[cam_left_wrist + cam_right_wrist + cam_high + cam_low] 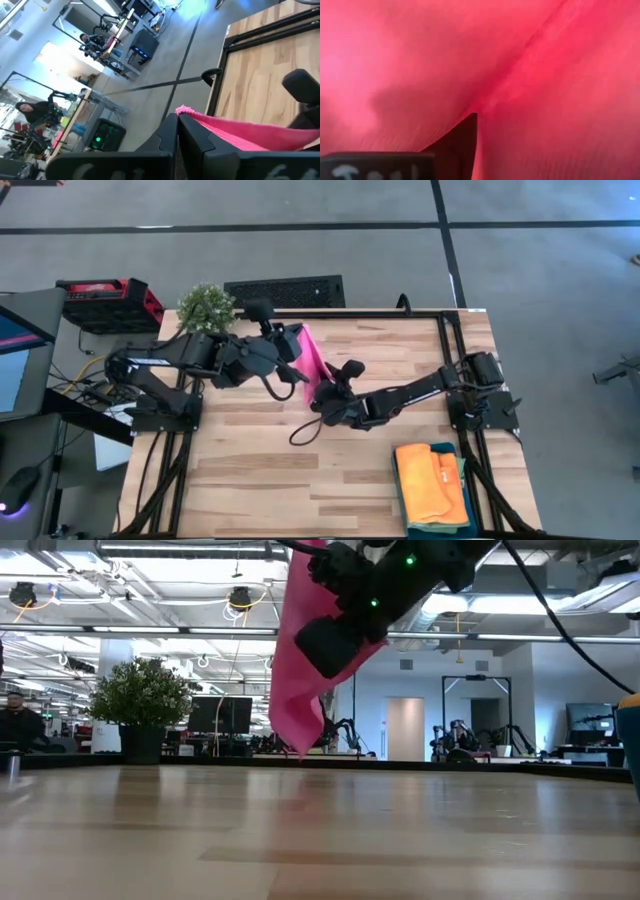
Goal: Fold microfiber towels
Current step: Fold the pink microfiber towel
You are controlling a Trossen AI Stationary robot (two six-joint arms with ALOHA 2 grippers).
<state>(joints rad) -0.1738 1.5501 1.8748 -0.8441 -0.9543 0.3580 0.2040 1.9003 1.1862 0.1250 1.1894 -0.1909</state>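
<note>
A hot pink towel point(312, 360) is held up between my two grippers over the middle of the table. In the low view it hangs point(300, 670) clear of the tabletop, its lowest corner point(300, 748) just above it. My left gripper point(292, 345) is shut on the towel's far end. My right gripper point(325, 392) is at its near end, closing on it. An orange towel point(425, 480) and a yellow one point(449, 470) lie folded on the dark teal tray point(399, 505). The light green towel does not show. My left gripper pinches the pink towel's upper corner point(184, 112) between its two shut fingers point(167, 135). The upper edge runs from there toward my right gripper point(250, 131). The towel is lifted clear and hangs below the hold. My right gripper is closing on the towel's near end, but the cloth point(520, 75) fills its wrist view and hides the contact. One fingertip point(465, 135) shows against the cloth. The towel hangs below the gripper, clear of the table.
A potted plant point(207, 305) stands at the table's far left corner. The tray with folded towels sits at the near right corner. A black cable point(300, 430) loops below my right gripper. Bare wood point(250, 480) lies at the near left and middle.
</note>
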